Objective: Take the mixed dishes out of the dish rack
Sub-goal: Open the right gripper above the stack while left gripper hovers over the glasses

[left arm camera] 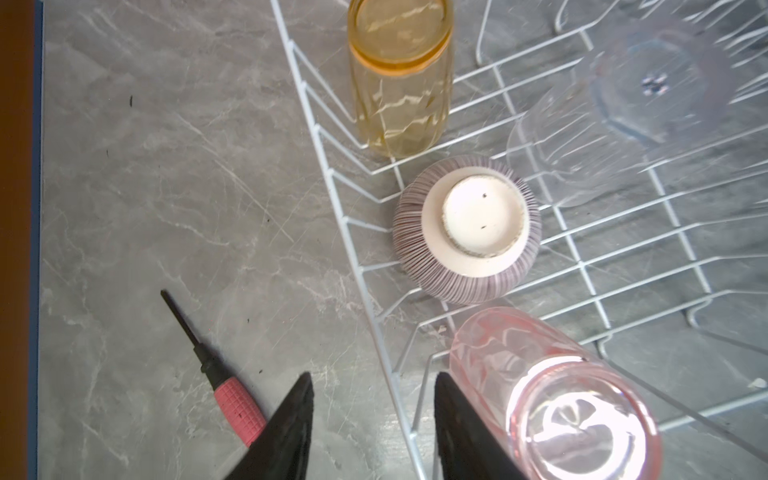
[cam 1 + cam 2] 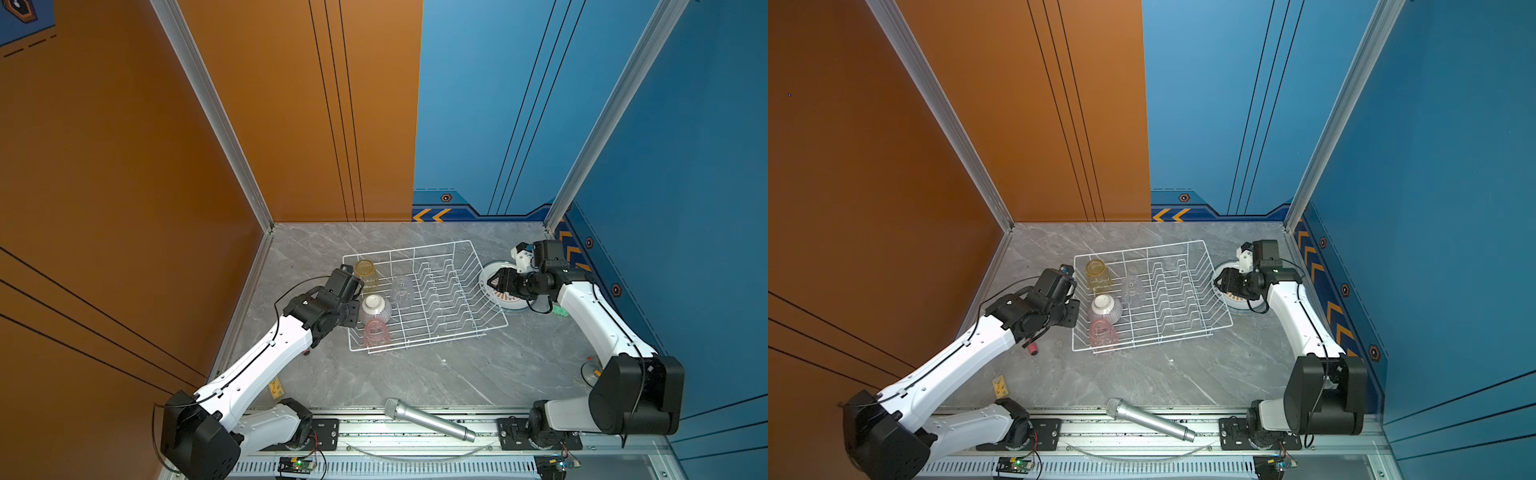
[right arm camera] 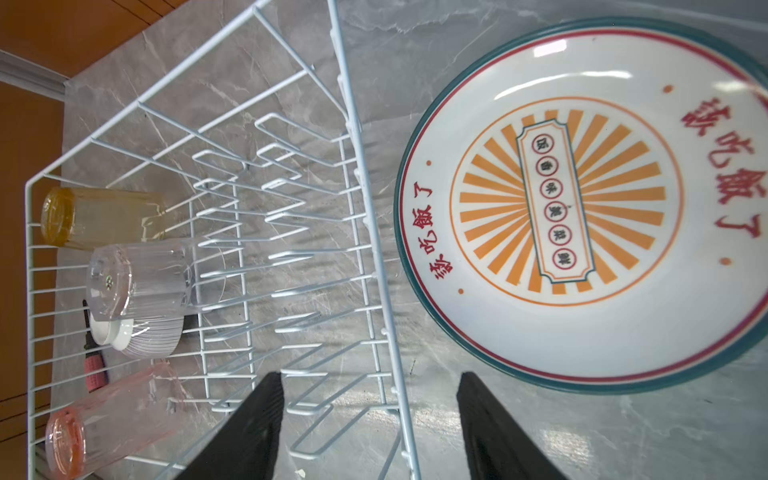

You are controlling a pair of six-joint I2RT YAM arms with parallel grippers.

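**Rack count: 4 pieces in, 1 plate face seen outside, both grippers released**

- 1 dish rack (image 2: 415, 248) is set on the table (image 2: 415, 374) between the two grippers. The plate prong rows are seen bare.
- Left gripper (image 1: 374, 376): fingers are spread and nothing is clamped. The rack's rim wire (image 1: 332, 174) is seen through the gap between them; contact cannot be told.
- Right gripper (image 3: 370, 374): fingers are spread and nothing is clamped. The rack's opposite rim (image 3: 361, 166) is seen through its gap too.
- 1 plate (image 3: 582, 324) with an orange sunburst is counted, lying flat on the table outside the rack, just beside and ahead of one right finger. In a top view (image 2: 511, 305) it is partly covered by the right gripper, and whether more plates lie under it cannot be told.
- 1 microphone (image 2: 428, 419) is seen at the table's front edge, well apart from both grippers.
- 3 tumblers are counted, all inside the rack, base up:
  - pink tumbler (image 1: 552, 395): just beside one left finger.
  - yellow tumbler (image 1: 399, 83): farther ahead of the left gripper.
  - clear tumbler (image 1: 615, 116): also farther ahead, deeper in the rack.
- 1 bowl (image 1: 469, 232), striped, is seen upside down with its white foot up, ahead of the left fingertips between the pink and yellow tumblers.
- 1 screwdriver (image 1: 224, 386) with a pink grip is seen on the table outside the rack, just beside the other left finger.
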